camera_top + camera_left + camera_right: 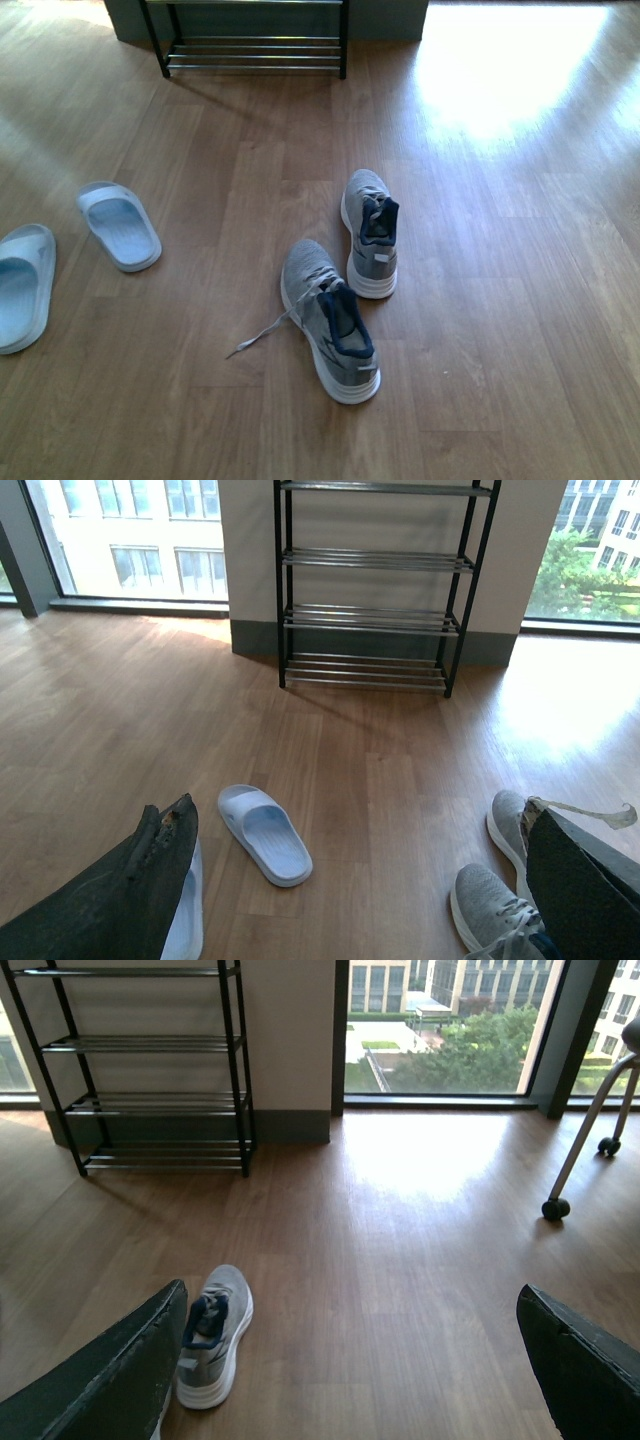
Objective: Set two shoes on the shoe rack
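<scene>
Two grey knit sneakers lie on the wood floor in the front view: the near one (pixel 330 320) with a loose lace, the far one (pixel 371 232) beside it. Two pale blue slide sandals lie at the left, one (pixel 119 225) farther and one (pixel 22 286) at the frame edge. The black shoe rack (pixel 255 45) stands at the far wall, also in the left wrist view (pixel 375 585) and the right wrist view (pixel 150 1070). My left gripper (pixel 360 880) is open above the floor between a sandal (pixel 265 833) and the sneakers (pixel 495 905). My right gripper (pixel 350 1360) is open, a sneaker (pixel 213 1335) beside one finger.
A wheeled chair base (pixel 585 1140) stands at the far right by the window. Sunlight glare (pixel 500 70) falls on the floor right of the rack. A wall with grey skirting (pixel 380 640) backs the rack.
</scene>
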